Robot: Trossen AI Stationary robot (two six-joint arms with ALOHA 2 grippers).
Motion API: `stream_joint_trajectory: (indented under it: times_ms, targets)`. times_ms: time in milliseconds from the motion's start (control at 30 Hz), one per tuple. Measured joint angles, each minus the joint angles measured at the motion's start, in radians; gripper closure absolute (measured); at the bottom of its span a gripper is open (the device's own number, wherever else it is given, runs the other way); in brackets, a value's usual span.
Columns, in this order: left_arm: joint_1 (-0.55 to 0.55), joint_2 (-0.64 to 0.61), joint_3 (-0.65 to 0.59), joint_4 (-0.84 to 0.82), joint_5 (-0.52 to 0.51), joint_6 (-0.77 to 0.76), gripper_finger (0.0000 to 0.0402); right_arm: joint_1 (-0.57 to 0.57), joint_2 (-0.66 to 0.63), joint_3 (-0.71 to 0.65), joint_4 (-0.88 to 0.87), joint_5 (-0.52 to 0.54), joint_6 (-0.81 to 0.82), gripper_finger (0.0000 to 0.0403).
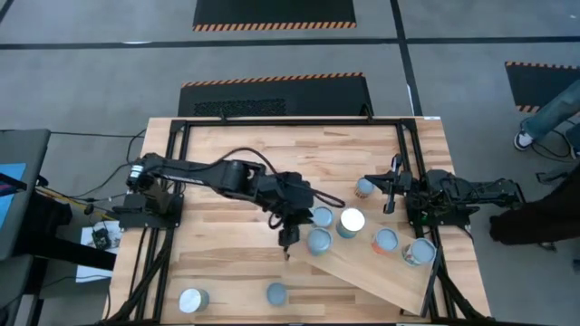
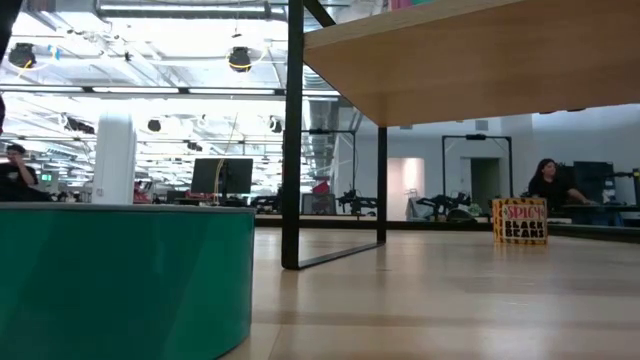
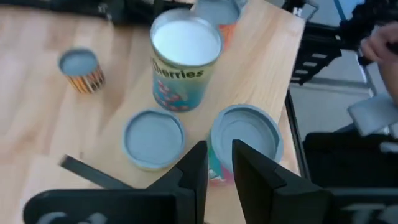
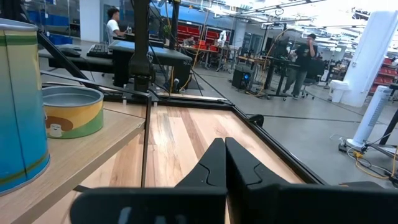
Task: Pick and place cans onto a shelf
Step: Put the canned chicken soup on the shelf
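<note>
The shelf (image 1: pixel 381 272) is a pale wood board set askew at the table's near right. Several cans stand on it: a white-topped one (image 1: pixel 351 220) (image 3: pixel 186 43), two grey-topped ones (image 1: pixel 322 217) (image 1: pixel 319 241) near its dark edge, and two more (image 1: pixel 385 240) (image 1: pixel 419 251) farther right. One can (image 1: pixel 365 187) stands on the table behind the shelf, and two (image 1: pixel 193 300) (image 1: pixel 276 293) near the front edge. My left gripper (image 1: pixel 288 241) (image 3: pixel 219 158) hovers beside the shelf's dark edge, slightly open and empty. My right gripper (image 1: pixel 391 201) (image 4: pixel 224 149) is shut and empty, behind the shelf.
In the low view the shelf's underside (image 2: pixel 480 70) stands raised on a black frame leg (image 2: pixel 293 140), a green can (image 2: pixel 120 285) is close at the left, and a black-beans can (image 2: pixel 520 221) stands far off. People show beyond the table. Bare tabletop lies at the left (image 1: pixel 217 263).
</note>
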Motion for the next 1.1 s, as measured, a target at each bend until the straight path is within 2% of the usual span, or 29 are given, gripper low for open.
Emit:
stream_joint_trajectory:
  times_ms: [67,167,267,367,467,600,767,933,1100]
  targets:
    - [-0.006,-0.027,0.000,-0.023,-0.013,0.060,0.0342,0.000,0.000,0.000,0.000,0.000,0.000,0.0395]
    - [-0.030,-0.075,-0.015,-0.048,-0.117,0.118,0.0353,0.000,0.000,0.000,0.000,0.000,0.000,0.0395]
    - [-0.059,-0.140,-0.105,-0.005,-0.199,0.154,0.0374,0.000,0.000,0.000,0.000,0.000,0.000,0.0395]
    - [-0.077,-0.232,-0.269,0.119,-0.206,0.157,0.0396,0.000,0.000,0.000,0.001,0.000,0.000,0.0395]
    - [-0.085,-0.356,-0.484,0.308,-0.213,0.137,0.0398,0.000,0.000,0.000,0.027,0.000,-0.001,0.0395]
    - [-0.084,-0.542,-0.784,0.548,-0.244,0.113,0.0397,0.000,0.000,0.000,0.121,-0.032,-0.024,0.0395]
    - [-0.078,-0.762,-1.076,0.785,-0.296,0.107,0.0396,0.000,0.000,0.000,0.296,-0.110,-0.047,0.0395]
    - [-0.078,-0.920,-1.270,0.966,-0.347,0.087,0.0396,0.000,0.006,0.007,0.398,-0.160,-0.046,0.0395]
    - [-0.078,-1.012,-1.362,0.990,-0.420,0.097,0.0396,0.007,0.056,0.081,0.381,-0.215,-0.040,0.0395]
